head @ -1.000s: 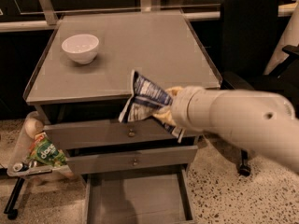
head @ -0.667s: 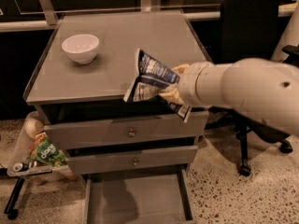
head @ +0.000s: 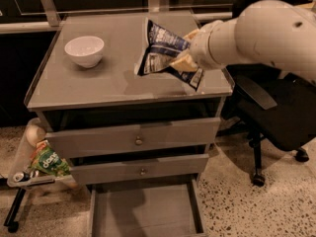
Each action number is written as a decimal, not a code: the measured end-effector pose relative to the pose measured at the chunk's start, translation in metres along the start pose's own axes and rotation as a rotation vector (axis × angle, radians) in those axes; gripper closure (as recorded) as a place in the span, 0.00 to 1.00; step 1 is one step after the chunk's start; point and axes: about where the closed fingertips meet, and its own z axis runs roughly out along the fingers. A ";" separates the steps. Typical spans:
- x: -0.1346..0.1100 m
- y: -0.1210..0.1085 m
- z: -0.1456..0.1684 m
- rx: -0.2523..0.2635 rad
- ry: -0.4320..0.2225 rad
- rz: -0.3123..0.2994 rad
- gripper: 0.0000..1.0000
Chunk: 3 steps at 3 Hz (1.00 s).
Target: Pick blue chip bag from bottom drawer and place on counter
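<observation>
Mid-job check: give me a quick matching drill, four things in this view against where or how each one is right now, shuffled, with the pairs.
1. blue chip bag
2. white bowl
3. bottom drawer
4. green snack bag

A. pulled open, low at the front
B. resting on the counter, far left part
C. held up by the gripper over the counter's right side
D. beside the cabinet, low at the picture's left

Pairs: 1-C, 2-B, 3-A, 4-D.
</observation>
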 end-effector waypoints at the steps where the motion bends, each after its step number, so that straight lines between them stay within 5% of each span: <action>1: -0.016 -0.027 0.035 -0.033 -0.035 -0.017 1.00; 3: -0.022 -0.033 0.115 -0.143 -0.087 0.010 1.00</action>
